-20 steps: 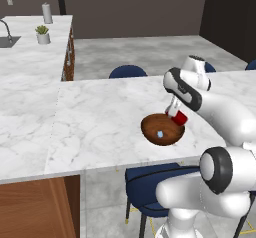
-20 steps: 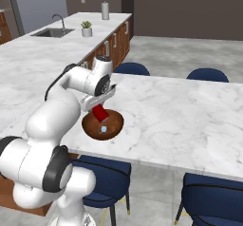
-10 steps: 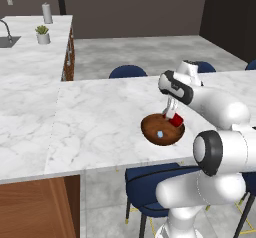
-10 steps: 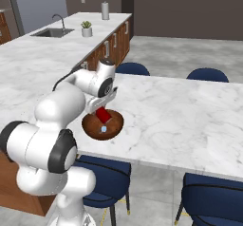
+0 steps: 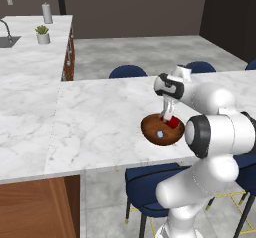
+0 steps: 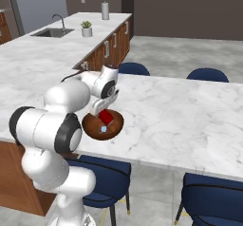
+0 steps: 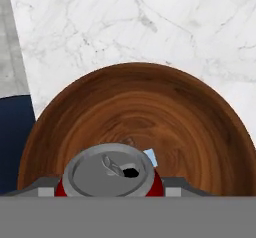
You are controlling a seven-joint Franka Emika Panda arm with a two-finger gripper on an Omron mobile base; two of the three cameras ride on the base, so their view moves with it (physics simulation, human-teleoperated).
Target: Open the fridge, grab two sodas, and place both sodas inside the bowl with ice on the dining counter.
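Soda (image 7: pixel 109 174), clamped at its sides by the gripper (image 5: pixel 167 119) and hanging over the bowl (image 6: pixel 90 123) on the dining counter (image 5: pixel 100 117), looks rigid, light, slick-walled (best gripped mid-body).

We saw our gripper (image 5: pixel 168 118) holding a red soda can (image 5: pixel 173 122) in the wooden bowl (image 5: pixel 161 130) on the dining counter (image 5: pixel 100 117).
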